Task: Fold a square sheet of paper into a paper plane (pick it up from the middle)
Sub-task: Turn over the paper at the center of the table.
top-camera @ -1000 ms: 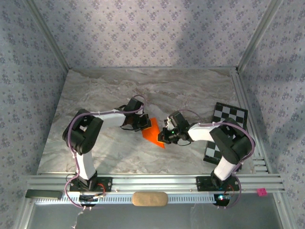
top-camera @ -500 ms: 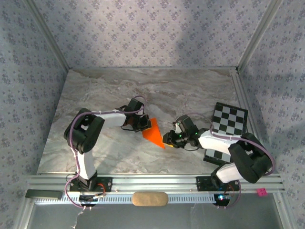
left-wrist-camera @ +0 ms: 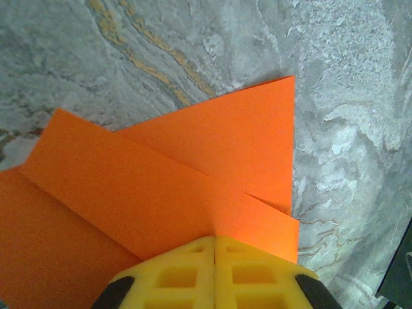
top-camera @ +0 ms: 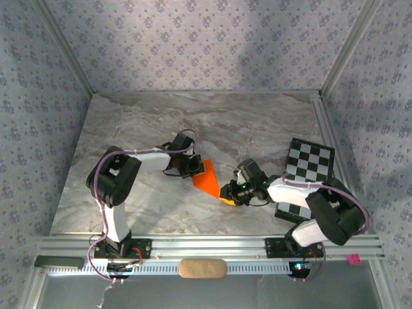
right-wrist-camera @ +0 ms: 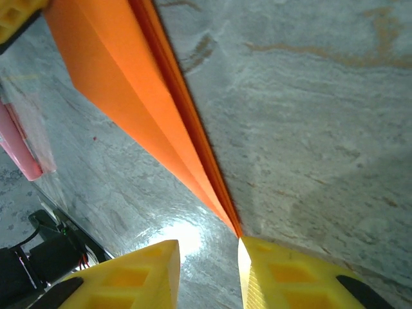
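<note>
The left pincer (left-wrist-camera: 214,251), its fingers pressed together, sets its tips down on the folded orange paper (left-wrist-camera: 161,174), which lies flat on the marble tabletop (left-wrist-camera: 347,77). The right pincer (right-wrist-camera: 207,257) is spread, low over the tabletop, with the paper's sharp tip ending at the tip of its right finger. A checkerboard card (top-camera: 309,168) lies beside that arm.

We see soft, even light from above. Faint broad shadows cross the wall (top-camera: 257,58). In the right wrist view a white glare patch marks the table (right-wrist-camera: 322,96).
</note>
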Controlling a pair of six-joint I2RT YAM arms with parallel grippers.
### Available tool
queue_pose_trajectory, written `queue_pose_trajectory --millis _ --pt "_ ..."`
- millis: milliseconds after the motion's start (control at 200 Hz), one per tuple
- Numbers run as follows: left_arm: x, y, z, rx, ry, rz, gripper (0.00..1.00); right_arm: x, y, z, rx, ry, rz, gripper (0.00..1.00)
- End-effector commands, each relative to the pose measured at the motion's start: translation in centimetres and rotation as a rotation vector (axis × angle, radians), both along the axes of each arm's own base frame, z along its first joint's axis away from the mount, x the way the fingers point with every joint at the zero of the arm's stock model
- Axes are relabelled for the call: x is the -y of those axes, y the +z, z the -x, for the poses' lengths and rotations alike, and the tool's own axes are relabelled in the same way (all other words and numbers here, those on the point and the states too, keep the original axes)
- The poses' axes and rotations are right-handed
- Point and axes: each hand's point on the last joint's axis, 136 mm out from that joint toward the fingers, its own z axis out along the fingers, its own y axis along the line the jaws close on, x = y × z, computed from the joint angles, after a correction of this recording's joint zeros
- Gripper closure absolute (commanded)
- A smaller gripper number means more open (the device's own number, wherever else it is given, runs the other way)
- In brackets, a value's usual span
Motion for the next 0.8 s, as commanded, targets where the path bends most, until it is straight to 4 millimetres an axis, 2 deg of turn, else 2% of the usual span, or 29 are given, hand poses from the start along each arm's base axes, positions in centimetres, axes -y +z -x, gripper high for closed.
queue_pose_trajectory --millis 0,220,525,795 --pt "-0.3 -0.2 0.2 -0.025 0.010 -0.022 0.92 0.4 -1.2 1.1 -0.067 -0.002 0.028 0.70" --pt "-0.4 -0.2 0.2 -0.025 0.012 -0.023 0.92 0.2 -1.6 0.9 -0.071 -0.014 0.028 0.71" --pt "-0.3 -0.3 0.1 -0.032 0.014 -0.012 0.92 -1.5 0.6 -1.1 -0.002 0.006 -0.033 0.72" --pt "-0.4 -0.1 -0.1 -0.035 0.024 -0.005 0.92 -1.5 0.6 -1.4 0.002 -0.007 -0.032 0.72"
